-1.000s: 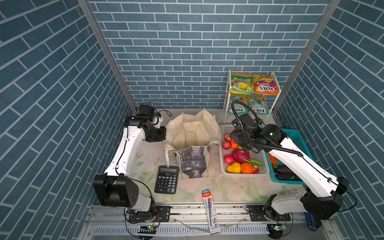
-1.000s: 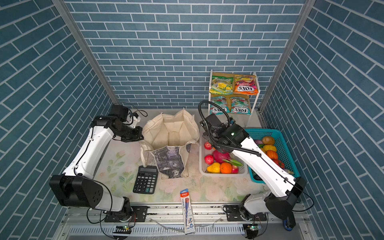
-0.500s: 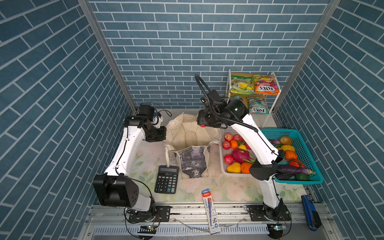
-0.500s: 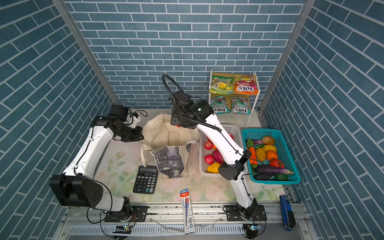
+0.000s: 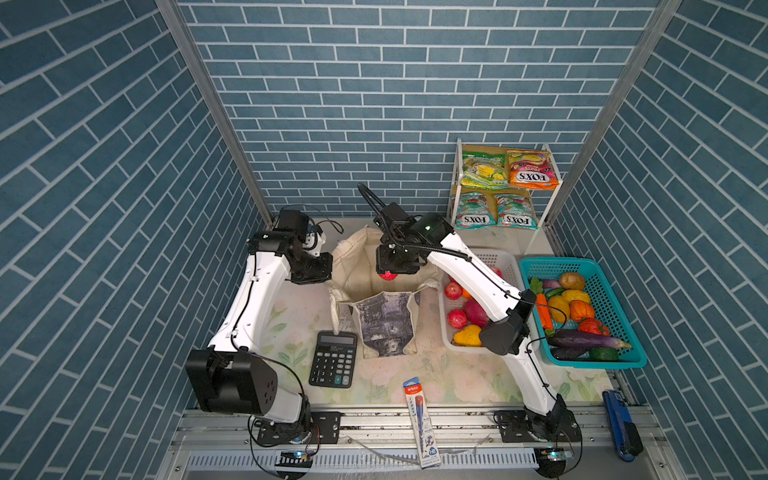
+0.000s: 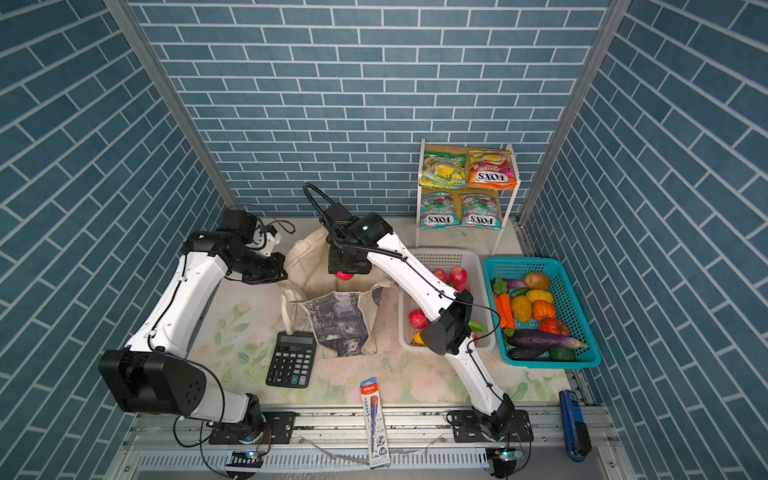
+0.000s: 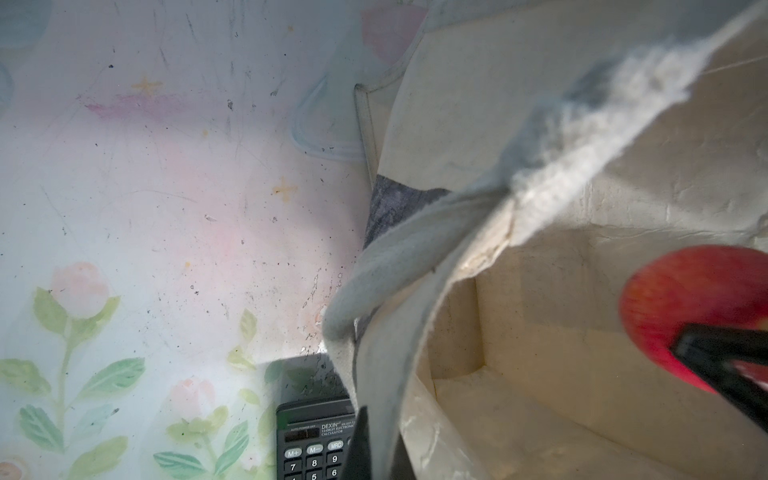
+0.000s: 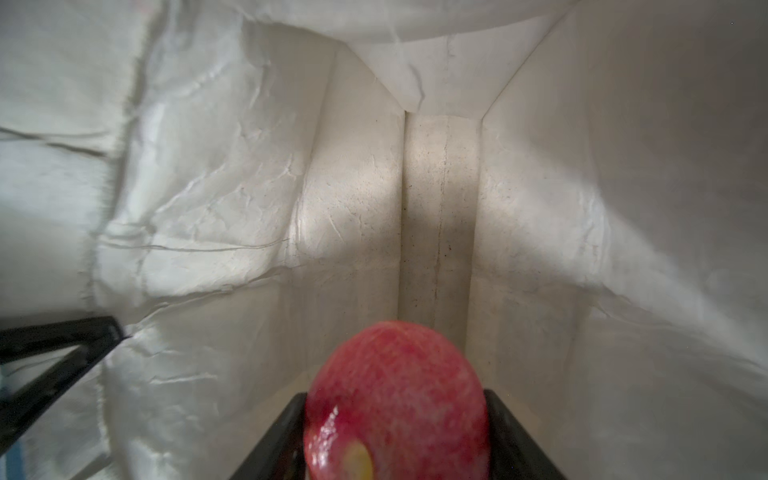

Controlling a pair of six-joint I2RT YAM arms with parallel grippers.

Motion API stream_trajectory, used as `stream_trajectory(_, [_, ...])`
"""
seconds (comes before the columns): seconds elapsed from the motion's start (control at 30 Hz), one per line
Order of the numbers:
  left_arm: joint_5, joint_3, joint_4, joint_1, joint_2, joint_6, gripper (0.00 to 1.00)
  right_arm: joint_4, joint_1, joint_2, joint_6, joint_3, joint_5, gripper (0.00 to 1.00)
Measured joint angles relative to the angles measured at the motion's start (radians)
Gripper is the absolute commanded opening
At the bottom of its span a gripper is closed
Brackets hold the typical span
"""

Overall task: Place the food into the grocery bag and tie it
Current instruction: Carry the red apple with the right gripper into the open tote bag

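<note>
The right tool grips a red fruit over the mouth of the grocery bag, so a release should drop it inside; the left tool, closed, pinches the bag's rim, probably to keep this mouth open on the table

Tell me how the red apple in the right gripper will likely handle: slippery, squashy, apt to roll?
Probably slippery: the red apple shows a glossy highlight, and the right gripper pinches only its curved sides. Likely rigid: no denting shows. Being round, it may roll once released, though the grocery bag should contain it.
</note>
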Motion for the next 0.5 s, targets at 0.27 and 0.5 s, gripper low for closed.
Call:
stream_trajectory(0.27, [0.003, 0.0, 0.0, 0.0, 0.0, 0.0, 0.0, 0.071, 0.01, 0.082, -0.073, -0.001, 0.0, 0.4])
stream_trajectory(0.5, [0.003, 0.0, 0.0, 0.0, 0.0, 0.0, 0.0, 0.126, 0.017, 0.095, -0.103, -0.054, 0.001, 0.4])
